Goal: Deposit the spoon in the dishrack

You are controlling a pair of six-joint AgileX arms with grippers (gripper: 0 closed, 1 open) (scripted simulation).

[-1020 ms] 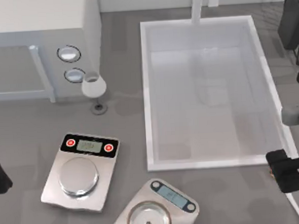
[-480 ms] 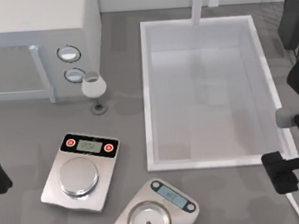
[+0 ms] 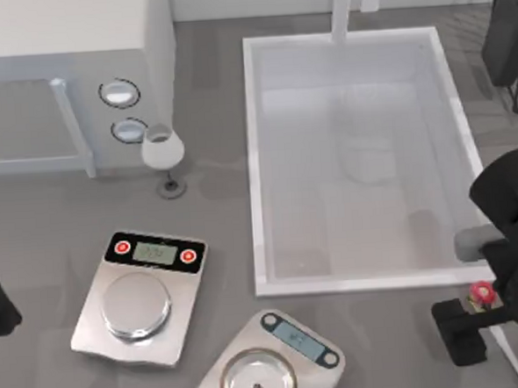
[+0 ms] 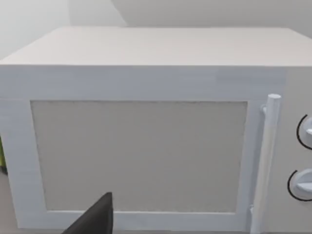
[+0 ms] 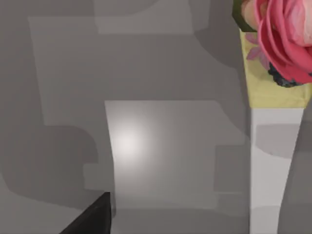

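The spoon point(image 3: 483, 293) lies at the table's right edge, just below the sink point(image 3: 255, 159), its red head showing beside the right arm and its thin white handle running toward the lower right corner. It looks light, stiff and slim, likely slippery and lying flat, so I would pinch it across the pale neck or the upper handle, where it should balance. The right gripper point(image 3: 461, 331) hangs just beside the head, apart from it as far as I can tell; whether its fingers are parted I cannot tell. The grey table point(image 3: 216, 205) is smooth. The dishrack point(image 3: 495, 30) stands in the far right corner. The left arm rests at the left edge.
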